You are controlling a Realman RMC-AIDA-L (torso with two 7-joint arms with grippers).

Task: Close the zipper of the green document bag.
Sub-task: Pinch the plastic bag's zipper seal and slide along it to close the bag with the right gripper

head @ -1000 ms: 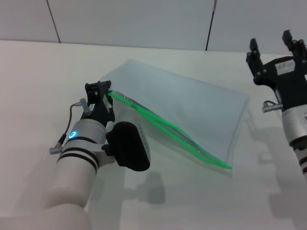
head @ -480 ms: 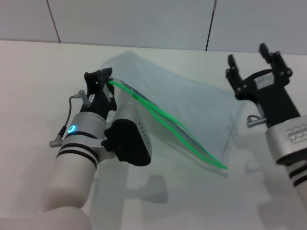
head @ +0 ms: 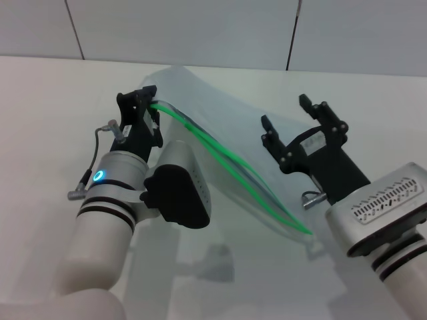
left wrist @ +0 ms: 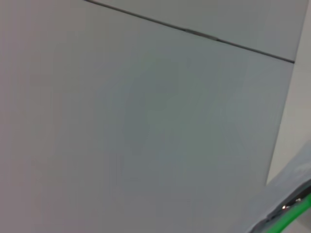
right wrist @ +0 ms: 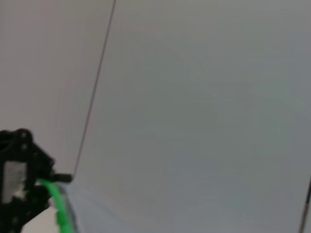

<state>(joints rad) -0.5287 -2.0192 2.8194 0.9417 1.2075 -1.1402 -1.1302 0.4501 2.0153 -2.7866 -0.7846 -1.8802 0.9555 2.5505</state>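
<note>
My left hand (head: 142,110) is clamped on the corner of the bag (head: 227,127) at the end of the zipper (head: 230,170), lifting that end off the tabletop (head: 47,120). The bag slopes down to my right, its low corner on the tabletop. My right hand (head: 297,123) hovers over the bag's right part, fingers spread, holding nothing. Zipper looks parted along the green strip.

Surface (head: 40,107) bare at far left and near centre: free passage. Centre blocked by green document bag (head: 227,127), its left end lifted by left hand (head: 141,107). Right hand (head: 303,123), fingers spread, hangs over the bag's right part. Wall (head: 200,27) bounds the far side.
</note>
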